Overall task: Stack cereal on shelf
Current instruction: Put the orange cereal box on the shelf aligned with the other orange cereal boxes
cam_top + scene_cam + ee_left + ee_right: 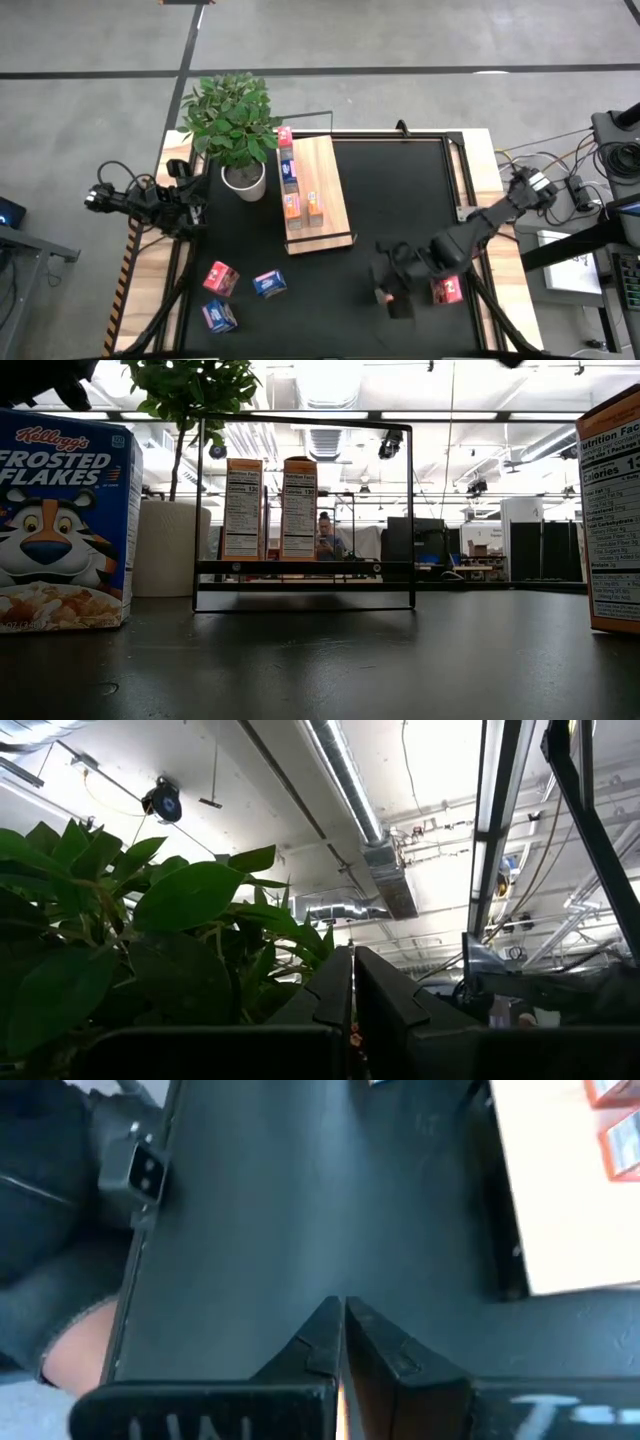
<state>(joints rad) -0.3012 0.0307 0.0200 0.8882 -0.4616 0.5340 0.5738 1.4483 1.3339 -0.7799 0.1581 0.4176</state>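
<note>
The shelf, a light-wood board with a black wire frame, lies at the table's middle. Several small cereal boxes stand on it along its left side: a pink one, a blue one and two orange ones. Two of them show in the low view. A pink box and two blue boxes stand on the table near the front left. Another pink box lies by my right arm. My right gripper is shut and empty above the table. My left gripper is shut at the table's left edge.
A potted plant in a white pot stands left of the shelf, close to my left gripper. In the low view a Frosted Flakes box fills the left and an orange box the right edge. Bare black tabletop lies right of the shelf.
</note>
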